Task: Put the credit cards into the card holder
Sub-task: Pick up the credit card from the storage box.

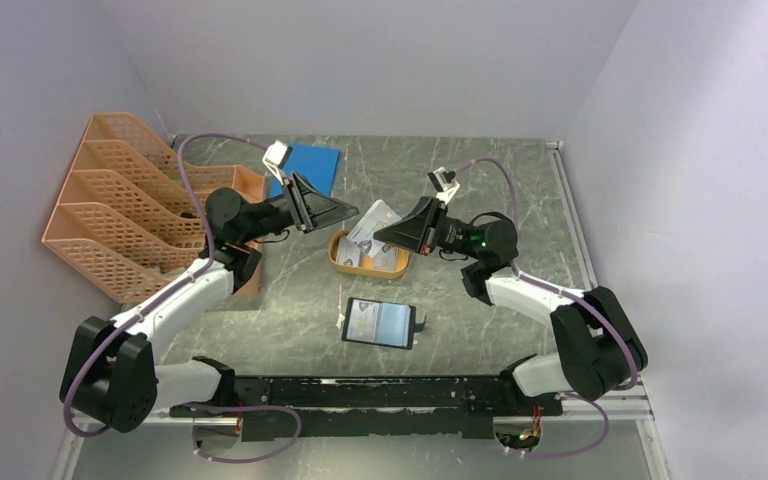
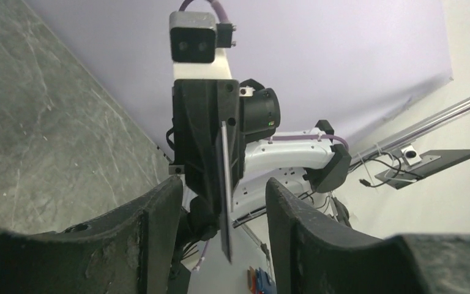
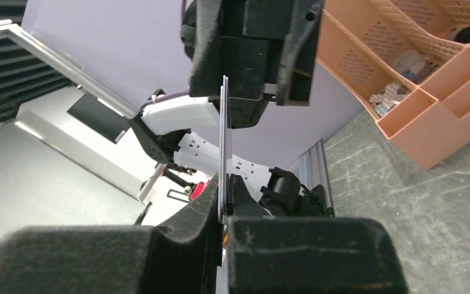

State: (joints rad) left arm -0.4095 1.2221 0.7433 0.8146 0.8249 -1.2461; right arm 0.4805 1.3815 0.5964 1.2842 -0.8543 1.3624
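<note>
Up over the dish (image 1: 365,274) both arms reach inward from their sides, elbows bent, wrists turned so the two grippers face each other tip to tip. The right gripper (image 1: 385,237) is clamped on one card (image 1: 373,220), pinching its lower edge and holding it raised and tilted above the dish. In the right wrist view that card (image 3: 224,141) stands edge-on, a thin pale line rising from between the closed black pads. The left gripper (image 1: 348,210) is parted: in its wrist view the fingers (image 2: 159,226) stand well apart on either side of the card's edge, with a gap showing on each side.

The card is thin, stiff and rectangular, silvery-white with small print on its face. More pale cards (image 1: 380,258) lie in the orange oval dish. The holder (image 1: 380,322) lies open and flat on the table (image 1: 290,290), near the arm bases and just in front of the dish. It is black with glossy bluish pockets, and a pale patch shows in its left half.

The table is dark grey-green stone-patterned. An orange perforated plastic rack (image 1: 130,200) stands at the left. A flat blue sheet (image 1: 312,163) lies behind the left gripper.
</note>
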